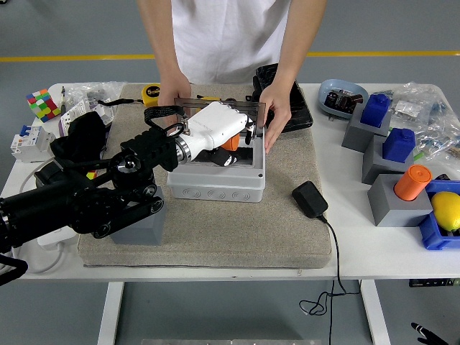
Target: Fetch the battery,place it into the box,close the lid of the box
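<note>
One left hand [219, 129] works alone, its fingers wrapped around the orange battery [230, 141] inside the open grey box [215, 183]; a person's hands [275, 115] steady the lid [215, 106]; an early release could wedge the battery askew, blocking closure.

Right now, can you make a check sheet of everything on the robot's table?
Surface: white table with a beige mat in the middle.
Job's things: grey box on the mat, lid up; orange battery inside the box.
Clutter: colour cube, tape measure, blue blocks, orange cylinder, lemon.
Grippers: left hand reaches into the box, fingers around the battery; right hand nothing seen.
Cables: black adapter, its cord hanging over the near edge.
Surroundings: a person behind the table, both hands at the box.
</note>
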